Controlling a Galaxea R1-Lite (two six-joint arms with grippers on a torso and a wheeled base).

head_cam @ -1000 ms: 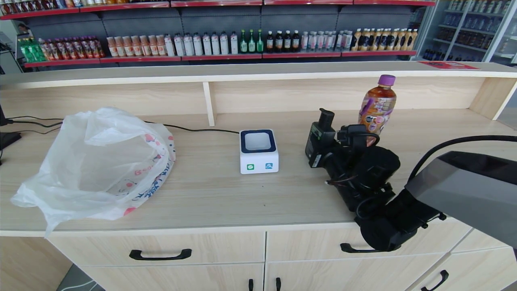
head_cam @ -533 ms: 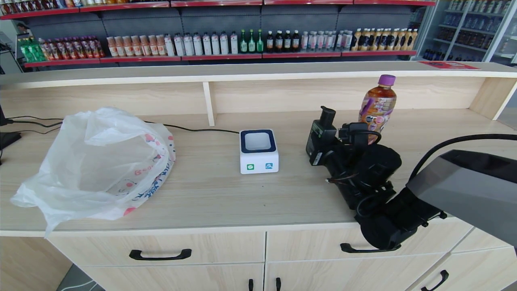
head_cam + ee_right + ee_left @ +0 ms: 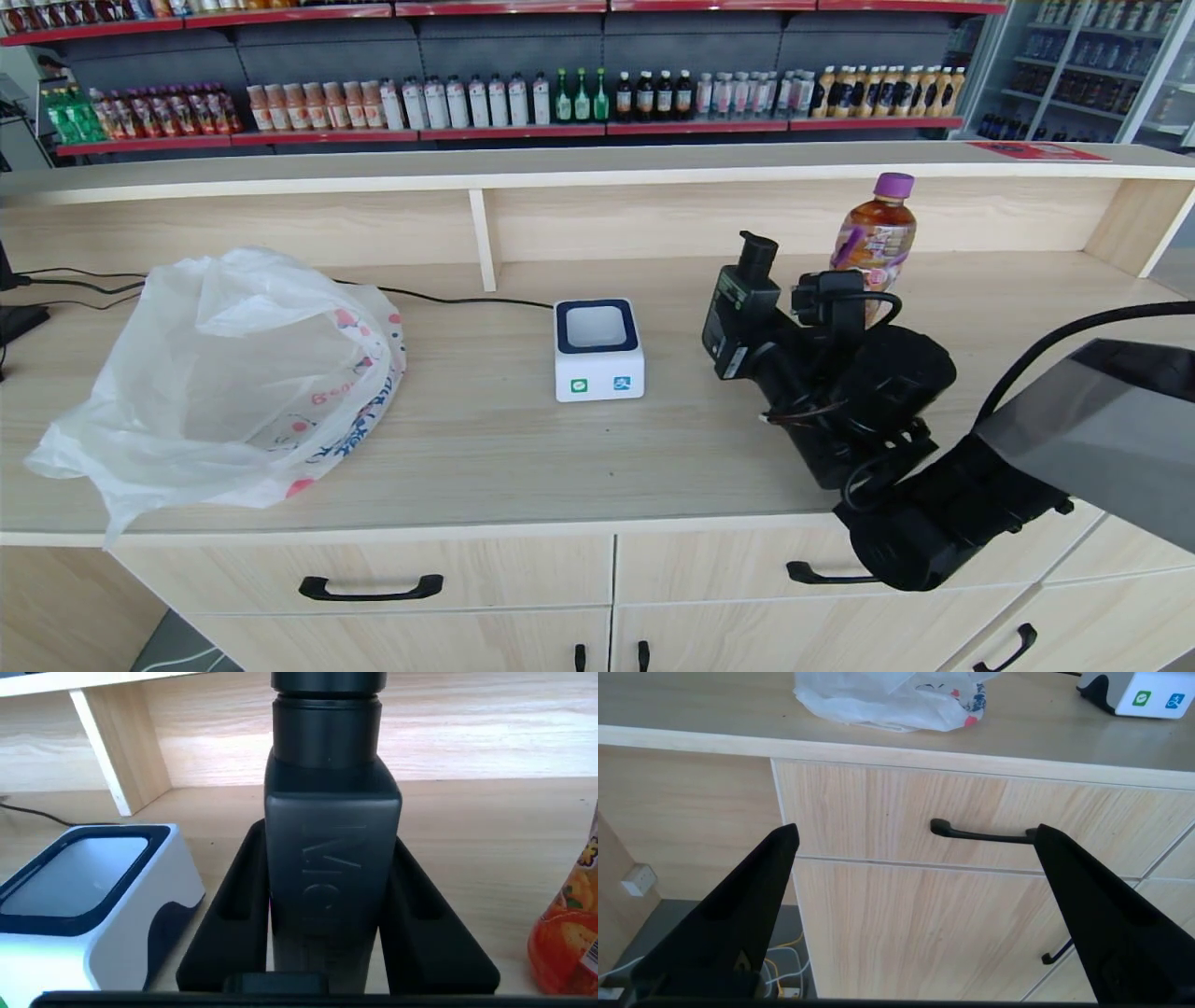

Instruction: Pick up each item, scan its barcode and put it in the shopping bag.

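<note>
A black bottle point(image 3: 738, 313) with a dark cap is held upright just right of the scanner point(image 3: 597, 347), a little above the surface point(image 3: 485, 439), with a label on the side that faces the scanner. The right end effector point(image 3: 758, 322) pinches it, one finger against each side of its square body. Farther right of the scanner and behind the gripped bottle, a tea bottle point(image 3: 873, 243) with a purple cap stands upright on the surface. The white shopping bag point(image 3: 233, 373) lies crumpled well to the left of the scanner, its printed side turned toward the scanner. A black cable point(image 3: 448, 299) runs along the surface from behind the scanner toward the bag. The left end effector point(image 3: 915, 831) hangs below the scanner's level, in front of a drawer handle point(image 3: 980, 833), its fingers spread wide and holding nothing.
</note>
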